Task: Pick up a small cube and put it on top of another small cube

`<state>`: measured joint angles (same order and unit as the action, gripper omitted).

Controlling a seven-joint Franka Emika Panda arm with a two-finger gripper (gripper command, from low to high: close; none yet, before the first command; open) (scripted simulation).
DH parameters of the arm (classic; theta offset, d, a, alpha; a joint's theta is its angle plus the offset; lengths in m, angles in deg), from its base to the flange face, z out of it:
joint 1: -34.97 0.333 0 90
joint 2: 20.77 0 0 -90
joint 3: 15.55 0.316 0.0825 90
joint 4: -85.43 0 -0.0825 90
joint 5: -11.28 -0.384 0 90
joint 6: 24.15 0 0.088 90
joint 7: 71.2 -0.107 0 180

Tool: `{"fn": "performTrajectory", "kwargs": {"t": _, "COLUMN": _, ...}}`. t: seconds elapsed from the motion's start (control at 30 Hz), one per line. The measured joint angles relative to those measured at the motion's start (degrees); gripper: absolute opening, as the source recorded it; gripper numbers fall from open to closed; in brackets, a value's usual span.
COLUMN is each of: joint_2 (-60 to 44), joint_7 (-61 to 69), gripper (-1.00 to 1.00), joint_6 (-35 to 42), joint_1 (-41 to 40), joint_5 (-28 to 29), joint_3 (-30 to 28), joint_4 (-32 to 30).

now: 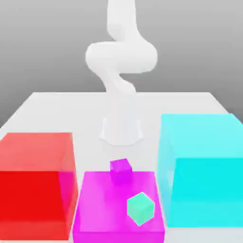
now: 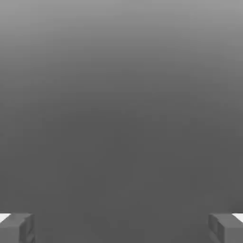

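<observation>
The small mint-green cube sits tilted at the magenta translucent box, toward the front of the exterior view; I cannot tell whether it lies on or inside the box. The small bright-blue cube is out of view. My white arm rises from its base and bends upward past the top of the exterior view. In the hand view my gripper is open, its two grey fingertips far apart with nothing between them, facing a plain grey background.
Three big translucent boxes stand along the front of the white table: red on the exterior view's left, magenta in the middle, cyan on the right. A small magenta cube rests at the magenta box's far edge.
</observation>
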<state>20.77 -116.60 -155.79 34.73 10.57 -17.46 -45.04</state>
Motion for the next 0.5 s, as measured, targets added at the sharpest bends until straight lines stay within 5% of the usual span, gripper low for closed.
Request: {"fn": "performTrajectory", "kwargs": {"t": 0.5, "joint_2": -31.14, "joint_7": -2.31, "gripper": 0.00, "joint_6": -5.44, "joint_1": -8.68, "joint_5": -2.82, "joint_3": -12.49, "joint_4": 3.40}}
